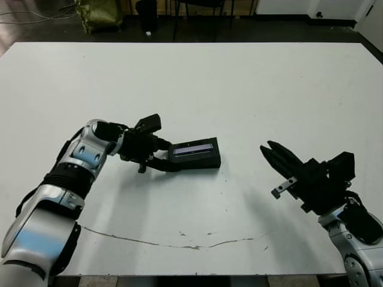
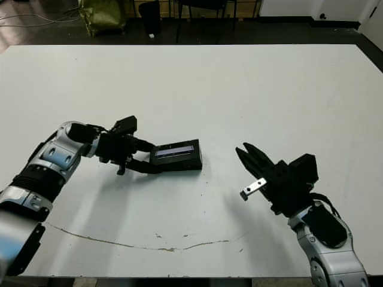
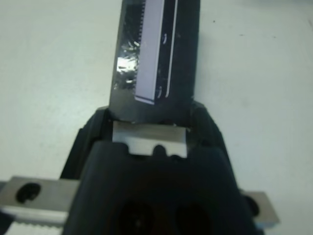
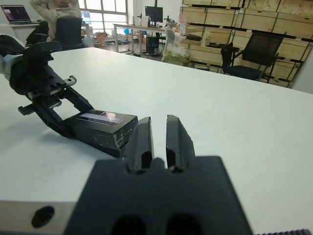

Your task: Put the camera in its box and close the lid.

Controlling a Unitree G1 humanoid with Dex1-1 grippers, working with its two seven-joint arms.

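The left pincer [image 1: 163,156] has its fingers set either side of the near end of the box, lid [image 1: 194,147] on top with its grey strip up, resting on the tabletop [image 1: 239,89]. The right pincer [image 1: 272,154] hangs well apart to the box's other side, fingers nearly together, holding nothing.

Lid on box, mid-table, an arm to either side

The lid [image 1: 194,147] sits on the box [image 1: 197,161] near the middle of the table [image 1: 239,84]. The left gripper [image 1: 163,156] reaches in at the box's left end, touching it. The right gripper [image 1: 276,156] hangs well apart to the right.
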